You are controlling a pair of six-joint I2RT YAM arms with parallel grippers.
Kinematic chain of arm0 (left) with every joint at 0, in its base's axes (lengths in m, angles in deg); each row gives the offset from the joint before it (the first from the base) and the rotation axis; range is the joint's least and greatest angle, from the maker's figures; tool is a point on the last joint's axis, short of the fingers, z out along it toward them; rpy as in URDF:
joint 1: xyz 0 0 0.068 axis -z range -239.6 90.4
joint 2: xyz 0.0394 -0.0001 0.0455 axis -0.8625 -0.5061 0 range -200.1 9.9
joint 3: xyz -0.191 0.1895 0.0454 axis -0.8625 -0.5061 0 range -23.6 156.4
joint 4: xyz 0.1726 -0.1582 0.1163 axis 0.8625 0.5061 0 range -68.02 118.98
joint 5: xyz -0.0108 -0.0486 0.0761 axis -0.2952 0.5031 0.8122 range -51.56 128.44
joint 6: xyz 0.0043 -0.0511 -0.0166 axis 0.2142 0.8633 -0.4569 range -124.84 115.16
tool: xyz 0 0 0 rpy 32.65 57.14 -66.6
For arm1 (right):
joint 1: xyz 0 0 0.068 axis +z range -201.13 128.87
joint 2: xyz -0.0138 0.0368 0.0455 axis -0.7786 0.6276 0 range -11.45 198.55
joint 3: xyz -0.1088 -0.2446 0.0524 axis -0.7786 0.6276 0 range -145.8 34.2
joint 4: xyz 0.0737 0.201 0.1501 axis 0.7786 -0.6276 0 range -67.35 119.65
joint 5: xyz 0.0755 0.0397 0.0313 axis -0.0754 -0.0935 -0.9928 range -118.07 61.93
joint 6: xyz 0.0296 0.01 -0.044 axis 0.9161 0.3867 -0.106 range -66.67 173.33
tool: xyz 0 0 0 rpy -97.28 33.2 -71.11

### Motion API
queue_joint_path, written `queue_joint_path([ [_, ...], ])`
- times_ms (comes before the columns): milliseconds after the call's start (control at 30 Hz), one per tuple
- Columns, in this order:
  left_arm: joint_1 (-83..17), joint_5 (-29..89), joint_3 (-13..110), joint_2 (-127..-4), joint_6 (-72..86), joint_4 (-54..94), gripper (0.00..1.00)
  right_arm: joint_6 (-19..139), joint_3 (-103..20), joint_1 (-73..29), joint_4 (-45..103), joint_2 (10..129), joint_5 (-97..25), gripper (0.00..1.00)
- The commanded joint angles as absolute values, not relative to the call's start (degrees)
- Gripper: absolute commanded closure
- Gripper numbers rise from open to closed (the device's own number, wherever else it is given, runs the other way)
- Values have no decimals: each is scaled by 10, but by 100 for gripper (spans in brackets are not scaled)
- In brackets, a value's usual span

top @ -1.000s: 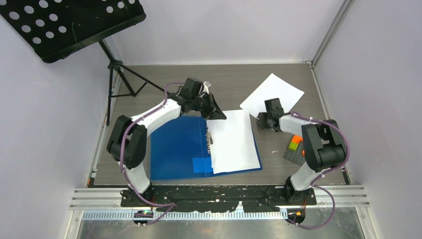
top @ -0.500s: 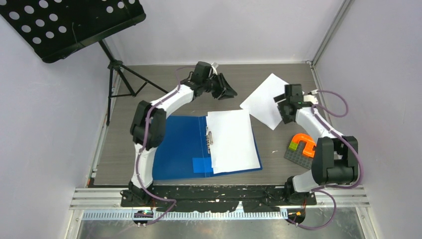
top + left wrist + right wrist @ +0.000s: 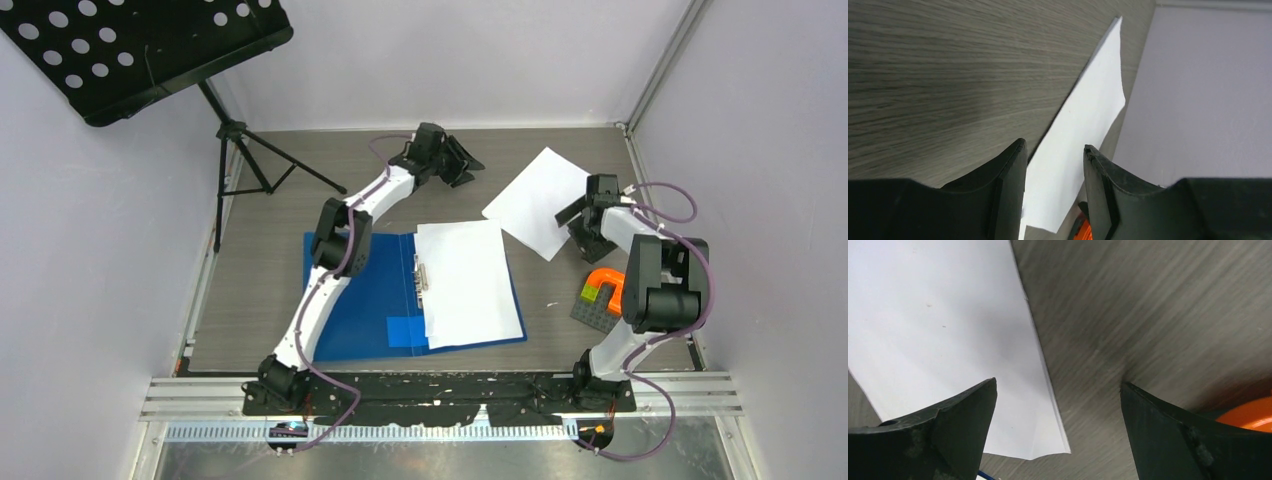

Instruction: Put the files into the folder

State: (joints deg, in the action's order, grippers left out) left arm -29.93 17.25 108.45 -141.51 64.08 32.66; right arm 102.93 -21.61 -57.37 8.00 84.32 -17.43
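The blue folder (image 3: pixel 358 290) lies open in the middle of the table, its metal clip (image 3: pixel 420 272) along the spine. A white file sheet (image 3: pixel 468 282) rests on the folder's right half. More white files (image 3: pixel 545 200) lie loose at the back right; they also show as the files (image 3: pixel 1088 125) and the files (image 3: pixel 948 325). My left gripper (image 3: pixel 463 160) reaches out to the far back, left of the loose files, open and empty (image 3: pixel 1054 147). My right gripper (image 3: pixel 578 228) hovers wide open at their right edge, one finger over the paper, holding nothing (image 3: pixel 1058 385).
A black music stand (image 3: pixel 150 45) on a tripod (image 3: pixel 245 160) stands at the back left. An orange block (image 3: pixel 607 287) sits on a dark grey studded plate (image 3: pixel 592 312) near the right arm, and shows as an orange block (image 3: pixel 1253 415). Walls close in the table.
The left arm has left the folder's top edge, stretched out to the far back and opened. The right gripper swung from the loose files' near edge to their right side and opened wide.
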Motion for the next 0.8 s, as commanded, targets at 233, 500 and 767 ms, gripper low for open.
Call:
queue_joint_path([
  [233,-240,355,1148,-1448,756,394,55,998,-258,-569,120,915,-237,0],
  [500,-203,433,1138,-1429,791,468,58,973,-305,-555,103,951,-246,0],
  [767,-205,380,1156,-1436,817,508,65,897,-413,-554,36,1015,-301,1],
])
